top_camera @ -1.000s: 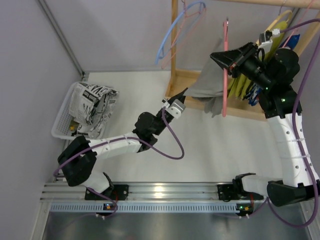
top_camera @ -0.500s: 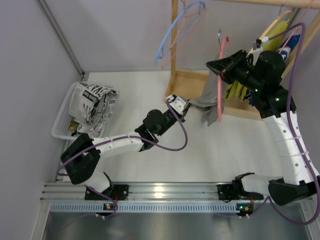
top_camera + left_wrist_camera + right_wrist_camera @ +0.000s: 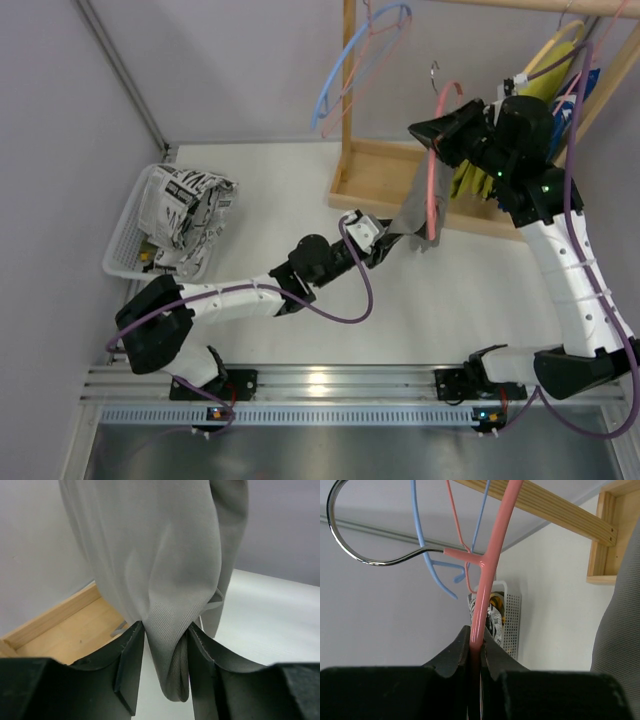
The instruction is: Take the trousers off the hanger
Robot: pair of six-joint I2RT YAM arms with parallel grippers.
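The grey trousers (image 3: 412, 203) hang from the pink hanger (image 3: 433, 185), held in the air in front of the wooden rack. My right gripper (image 3: 437, 133) is shut on the hanger's upper arm; in the right wrist view the pink arm (image 3: 485, 587) runs up from between the shut jaws (image 3: 476, 647) to its metal hook (image 3: 365, 555). My left gripper (image 3: 385, 240) is opening at the trousers' lower hem; in the left wrist view the folded grey fabric (image 3: 160, 580) is between the fingers (image 3: 165, 650).
A wooden rack (image 3: 375, 175) stands at the back with a light blue hanger (image 3: 345, 60) and a yellow-green garment (image 3: 480, 175) on it. A white basket (image 3: 128, 228) with black-and-white patterned cloth (image 3: 190, 215) sits at the left.
My right gripper has lowered and tilted the hanger leftward. My left gripper has moved down with the trousers' hem and begun to open.
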